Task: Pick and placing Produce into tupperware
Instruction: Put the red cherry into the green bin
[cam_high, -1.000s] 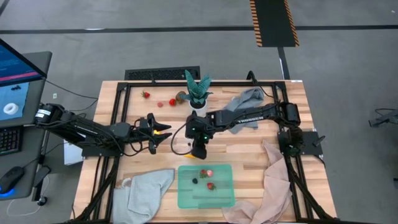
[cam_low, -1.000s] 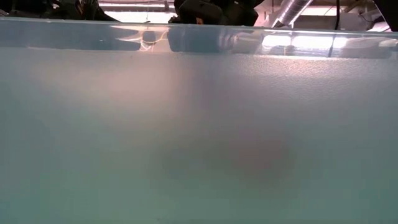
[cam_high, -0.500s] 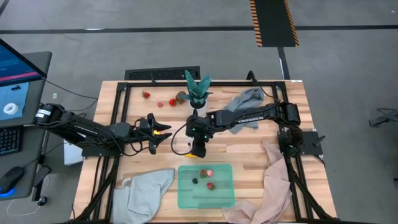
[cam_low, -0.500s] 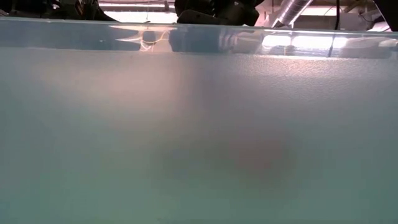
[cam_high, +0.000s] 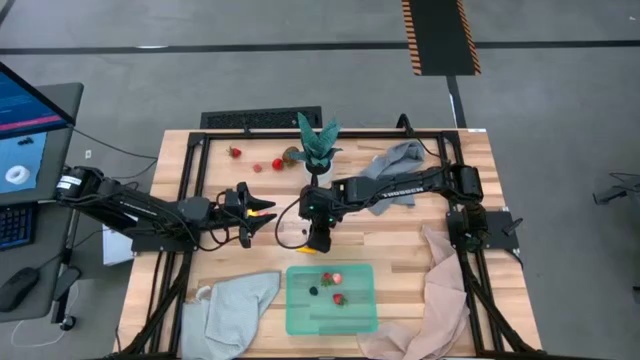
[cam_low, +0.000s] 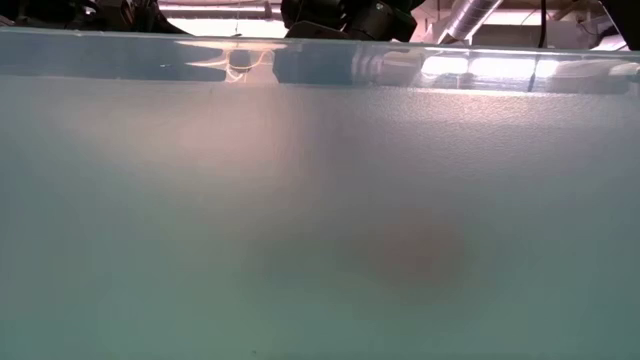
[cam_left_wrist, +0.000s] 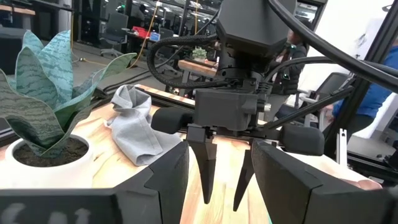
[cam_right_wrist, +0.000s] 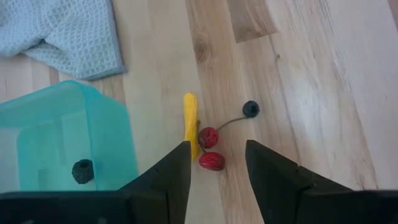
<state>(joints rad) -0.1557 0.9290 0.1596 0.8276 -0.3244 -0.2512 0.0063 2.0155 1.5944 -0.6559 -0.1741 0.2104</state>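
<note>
My right jaws (cam_right_wrist: 214, 165) hang part-open and empty, pointing down at the tabletop (cam_right_wrist: 323, 93) — right between the tips sit two red cherries (cam_right_wrist: 209, 149) on a thin stem, with a small yellow banana (cam_right_wrist: 191, 124) touching them on one side and a dark berry (cam_right_wrist: 250, 108) just beyond. That crowding is my worry: come straight down and one finger may land on the banana, nudge it, or pinch the banana and cherries together. The cherries are round, so they could squirt out sideways. The tupperware (cam_right_wrist: 62, 137) waits close by with a dark berry (cam_right_wrist: 81, 170) inside — its corner is near enough to clip on the lift. My left jaws (cam_high: 262, 212) wait part-open and empty to the side, beside the potted plant (cam_left_wrist: 43, 106); from above, more strawberries (cam_high: 233, 152) lie at the far edge.
</note>
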